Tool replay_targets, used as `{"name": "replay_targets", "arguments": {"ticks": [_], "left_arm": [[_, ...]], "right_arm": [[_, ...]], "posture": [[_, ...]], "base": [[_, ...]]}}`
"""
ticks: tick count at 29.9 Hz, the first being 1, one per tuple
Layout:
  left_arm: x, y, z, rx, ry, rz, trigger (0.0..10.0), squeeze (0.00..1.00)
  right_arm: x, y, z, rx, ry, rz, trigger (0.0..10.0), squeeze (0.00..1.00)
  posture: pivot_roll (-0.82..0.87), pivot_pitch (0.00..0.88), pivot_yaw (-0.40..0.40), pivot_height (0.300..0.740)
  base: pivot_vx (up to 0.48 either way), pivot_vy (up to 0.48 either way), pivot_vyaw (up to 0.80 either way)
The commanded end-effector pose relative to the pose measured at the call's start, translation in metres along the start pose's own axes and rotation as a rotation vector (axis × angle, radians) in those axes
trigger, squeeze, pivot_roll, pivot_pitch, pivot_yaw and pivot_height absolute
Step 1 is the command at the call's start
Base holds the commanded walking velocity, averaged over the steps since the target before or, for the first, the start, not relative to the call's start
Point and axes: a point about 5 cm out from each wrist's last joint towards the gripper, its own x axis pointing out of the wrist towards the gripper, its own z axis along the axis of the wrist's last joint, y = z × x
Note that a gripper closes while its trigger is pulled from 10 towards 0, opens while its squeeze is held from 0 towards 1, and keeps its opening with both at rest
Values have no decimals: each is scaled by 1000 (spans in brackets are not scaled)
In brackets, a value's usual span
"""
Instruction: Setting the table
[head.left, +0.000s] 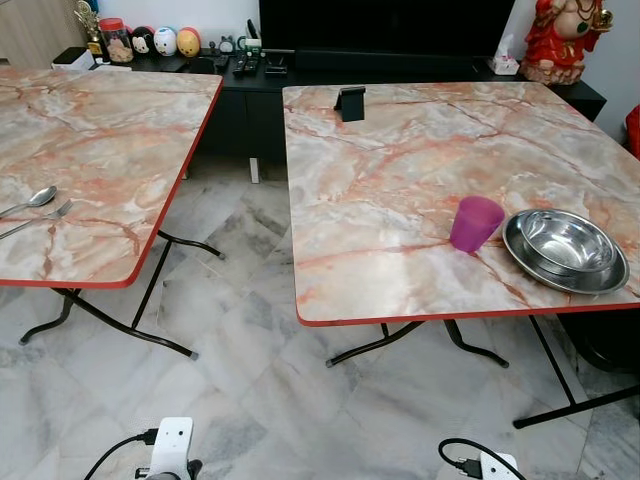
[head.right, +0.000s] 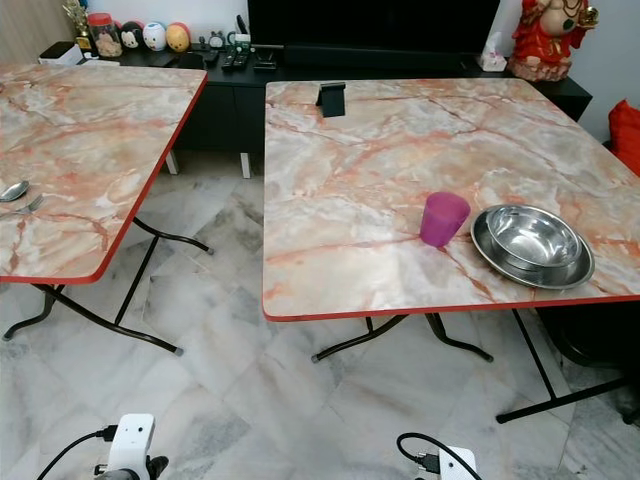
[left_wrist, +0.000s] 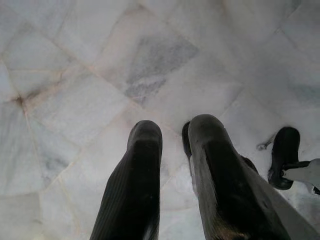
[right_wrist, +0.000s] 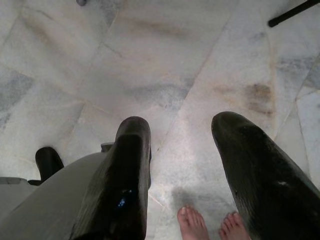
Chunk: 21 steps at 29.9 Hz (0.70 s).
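Note:
On the right marble-patterned table (head.left: 400, 180) stand a purple cup (head.left: 475, 222) and, beside it near the middle of the front edge, a steel bowl (head.left: 568, 240) resting in a steel plate (head.left: 530, 262). A spoon (head.left: 38, 197) and a fork (head.left: 45, 215) lie on the front right part of the left table (head.left: 110, 140). Both arms hang low, pointing at the floor. My left gripper (left_wrist: 172, 132) is open by a narrow gap and holds nothing. With its fingers spread wide, my right gripper (right_wrist: 182, 125) is open and holds nothing.
A gap of marble floor (head.left: 240, 300) runs between the two tables, with black folding legs (head.left: 150, 290) underneath. A black stand (head.left: 350, 102) sits at the right table's far edge. A dark TV cabinet (head.left: 250, 70) stands behind. A person's bare feet (right_wrist: 192, 222) are close to my right gripper.

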Motion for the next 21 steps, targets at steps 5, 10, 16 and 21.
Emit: {"name": "replay_targets", "arguments": {"ticks": [5, 10, 16, 21], "left_arm": [[0, -6, -2, 12, 13, -17, 10000, 0], [0, -7, -2, 11, 16, -18, 10000, 0], [0, -7, -5, 9, 22, -15, 10000, 0], [0, -7, -6, 11, 24, -15, 10000, 0]], "right_arm": [[-1, -6, -3, 18, 12, -24, 10000, 0], [-1, -5, -2, 21, 12, -24, 10000, 0], [0, -4, -1, 21, 7, -20, 10000, 0], [-1, -2, -2, 12, 9, -11, 10000, 0]], "posture": [[-32, 0, -29, 740], [-33, 0, -31, 740], [-32, 0, -28, 740], [-30, 0, -24, 740]], "base": [[0, 328, 0], [0, 328, 0], [0, 328, 0], [0, 328, 0]]}}
